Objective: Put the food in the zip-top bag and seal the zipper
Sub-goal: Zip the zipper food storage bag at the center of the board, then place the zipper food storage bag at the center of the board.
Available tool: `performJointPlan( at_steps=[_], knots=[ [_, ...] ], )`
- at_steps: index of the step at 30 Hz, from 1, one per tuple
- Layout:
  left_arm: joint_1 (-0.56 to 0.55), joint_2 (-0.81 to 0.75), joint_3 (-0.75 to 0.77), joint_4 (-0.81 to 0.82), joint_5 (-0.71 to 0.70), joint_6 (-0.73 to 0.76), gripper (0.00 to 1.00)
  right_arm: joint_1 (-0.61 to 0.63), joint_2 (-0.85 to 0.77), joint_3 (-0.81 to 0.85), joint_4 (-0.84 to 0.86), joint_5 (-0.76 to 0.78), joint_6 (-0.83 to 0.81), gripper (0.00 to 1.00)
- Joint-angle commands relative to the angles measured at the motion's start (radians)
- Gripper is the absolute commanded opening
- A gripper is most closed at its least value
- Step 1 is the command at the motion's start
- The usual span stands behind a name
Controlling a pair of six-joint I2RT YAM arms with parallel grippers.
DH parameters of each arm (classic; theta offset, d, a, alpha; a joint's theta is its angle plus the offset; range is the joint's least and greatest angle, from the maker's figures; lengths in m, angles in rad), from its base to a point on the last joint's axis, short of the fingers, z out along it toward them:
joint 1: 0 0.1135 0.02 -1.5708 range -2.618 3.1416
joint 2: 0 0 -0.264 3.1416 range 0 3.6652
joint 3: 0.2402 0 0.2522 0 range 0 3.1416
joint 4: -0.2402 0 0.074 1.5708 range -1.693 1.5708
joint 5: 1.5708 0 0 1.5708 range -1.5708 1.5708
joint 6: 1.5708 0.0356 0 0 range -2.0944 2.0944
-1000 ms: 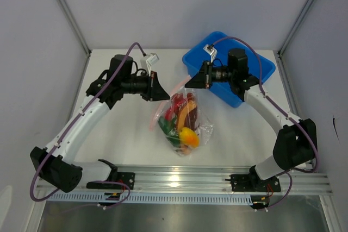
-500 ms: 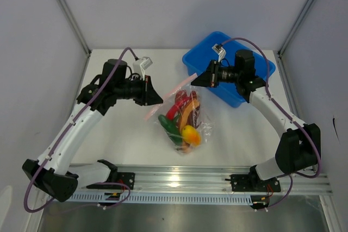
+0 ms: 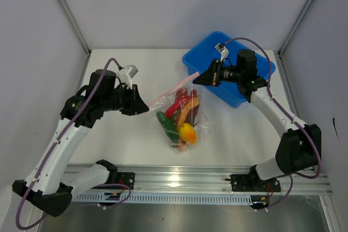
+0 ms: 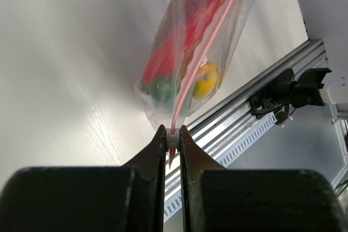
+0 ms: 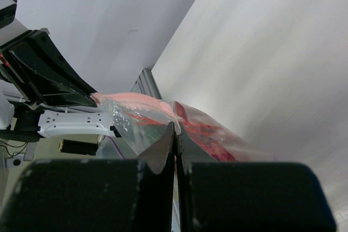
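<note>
The clear zip-top bag [image 3: 187, 126] hangs from both grippers above mid-table with the food inside: red peppers [image 3: 179, 104], a green pepper [image 3: 167, 125] and a yellow-orange fruit [image 3: 188, 132]. Its pink zipper [image 3: 168, 89] stretches taut between both grippers. My left gripper [image 3: 145, 107] is shut on the zipper's left end. In the left wrist view a small white slider [image 4: 172, 139] is pinched between the jaws, and the zipper [image 4: 209, 42] runs away over the food [image 4: 163, 66]. My right gripper [image 3: 194, 81] is shut on the bag's right top corner [image 5: 187, 117].
A blue plastic bin [image 3: 261, 69] stands at the back right, just behind my right wrist. An aluminium rail [image 3: 179, 180] runs along the near table edge. Grey walls close in the table on three sides.
My left gripper has slid left along the zipper, away from the right gripper. The right gripper shifted slightly right, and the bag's top edge is now pulled straight.
</note>
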Motion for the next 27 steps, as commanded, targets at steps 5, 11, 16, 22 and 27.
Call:
performJointPlan(
  at_steps=[5,11,16,22,27],
  knots=[
    [0.004,-0.076,0.003,-0.154,-0.115,-0.037,0.01,-0.021,0.000,0.024,0.046,0.036,0.000,0.00],
    [0.004,-0.103,-0.017,-0.169,-0.198,-0.053,0.24,0.028,0.066,0.070,-0.019,0.025,-0.040,0.00],
    [0.004,-0.108,-0.005,-0.164,-0.371,-0.069,0.83,0.077,0.171,0.152,-0.046,0.027,-0.058,0.00],
    [0.004,-0.036,0.109,-0.250,-0.577,-0.116,1.00,0.117,0.417,0.356,-0.010,0.048,-0.037,0.00],
    [0.004,-0.092,0.084,-0.191,-0.473,-0.088,1.00,0.134,0.700,0.677,-0.116,0.053,-0.078,0.00]
  ],
)
